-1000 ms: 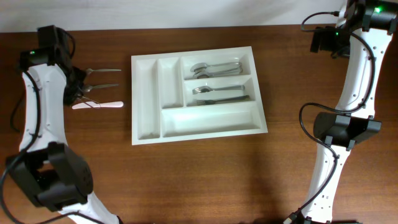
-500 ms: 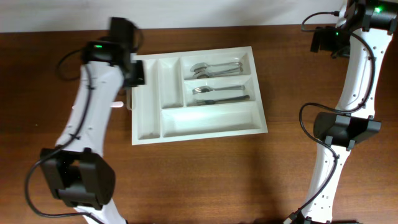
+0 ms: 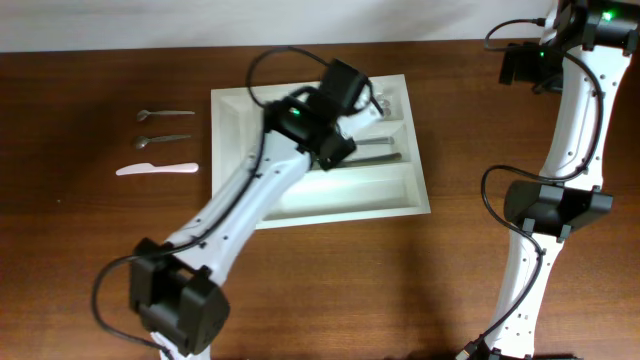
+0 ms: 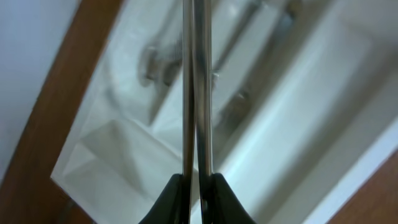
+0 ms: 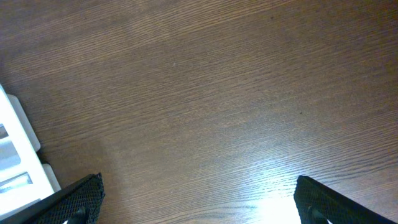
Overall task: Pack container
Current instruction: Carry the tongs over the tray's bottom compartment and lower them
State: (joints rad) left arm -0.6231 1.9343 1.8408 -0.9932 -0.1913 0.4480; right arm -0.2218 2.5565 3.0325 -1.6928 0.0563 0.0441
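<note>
The container [image 3: 236, 150] is a white compartmented tray in the middle of the table. Its crosswise compartments hold metal spoons [image 3: 382, 104] and forks [image 3: 375, 152], partly covered by my left arm. My left gripper [image 3: 348, 92] hovers over the tray's middle. In the left wrist view it [image 4: 198, 182] is shut on the slim handle of a metal utensil [image 4: 198, 87], which points away over the blurred tray [image 4: 311, 124]; the utensil's head is out of frame. My right gripper [image 5: 199, 193] is open over bare wood, and the tray's corner [image 5: 12, 155] shows at its left.
Left of the tray lie two small metal spoons [image 3: 165, 113] [image 3: 163, 140] and a white plastic knife [image 3: 157, 169]. The right arm [image 3: 575, 110] stands upright at the far right edge of the table.
My left arm has swung from the loose cutlery on the left across to the tray, carrying a metal utensil. The right arm has stayed still.
</note>
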